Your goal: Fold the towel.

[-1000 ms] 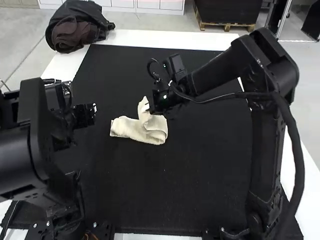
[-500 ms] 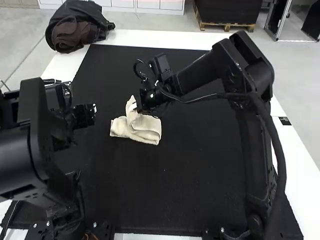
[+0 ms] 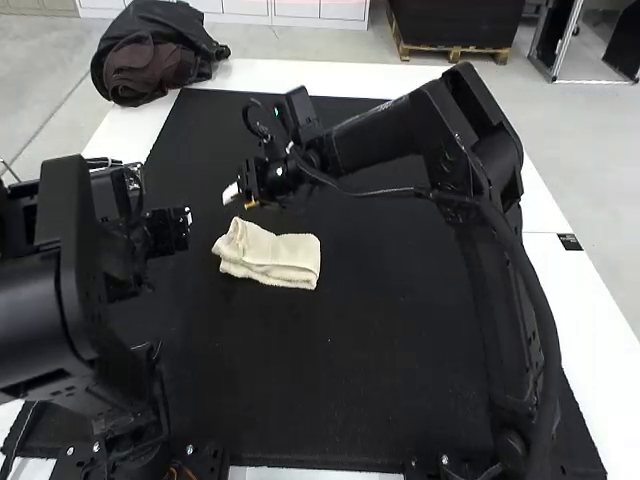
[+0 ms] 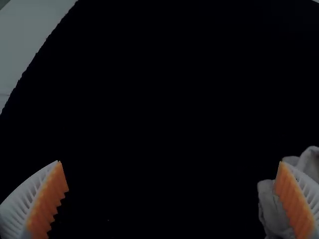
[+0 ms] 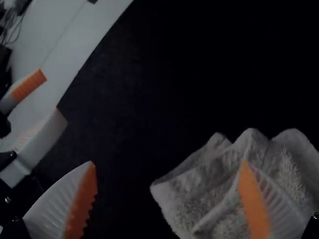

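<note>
The cream towel lies in a small folded bundle on the black mat, its left end bunched. Beyond its left end, in the high view, is the right gripper; the right wrist view shows this gripper open, one finger over the towel. To the towel's left is the left gripper. In the left wrist view the left gripper is wide open with nothing between its fingers, and part of the towel shows behind one finger.
The black mat covers most of the white table. A dark bag rests at the far left corner. The right arm reaches across the mat's far half; the left arm stands over its left side.
The right gripper has let go of the towel and moved left and farther back. The raised part of the towel has dropped toward the left end. The left arm has stayed still.
</note>
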{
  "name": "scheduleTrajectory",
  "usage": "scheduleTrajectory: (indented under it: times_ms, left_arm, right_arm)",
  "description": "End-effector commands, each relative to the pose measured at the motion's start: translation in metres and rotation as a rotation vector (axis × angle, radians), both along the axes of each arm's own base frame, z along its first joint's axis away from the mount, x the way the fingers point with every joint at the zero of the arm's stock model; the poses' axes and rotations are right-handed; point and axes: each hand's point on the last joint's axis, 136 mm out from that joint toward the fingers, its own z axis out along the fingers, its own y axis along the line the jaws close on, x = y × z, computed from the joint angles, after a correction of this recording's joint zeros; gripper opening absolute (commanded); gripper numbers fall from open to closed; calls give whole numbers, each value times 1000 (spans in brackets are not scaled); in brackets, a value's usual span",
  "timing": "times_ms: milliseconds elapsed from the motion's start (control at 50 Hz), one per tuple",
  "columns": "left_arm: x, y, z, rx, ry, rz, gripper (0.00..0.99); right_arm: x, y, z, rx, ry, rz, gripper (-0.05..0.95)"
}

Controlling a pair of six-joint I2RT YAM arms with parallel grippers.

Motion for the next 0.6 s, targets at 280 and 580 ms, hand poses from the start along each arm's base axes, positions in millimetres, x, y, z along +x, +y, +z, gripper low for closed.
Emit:
scheduleTrajectory:
  times_ms: [280,580]
  left_arm:
    - [-3,4,3,9,-17,20,969]
    - [0,4,8,20,-37,21,969]
  right_arm:
    - [26,-52,73,107,-82,-76,-28]
    - [8,-67,2,61,-42,-77,-28]
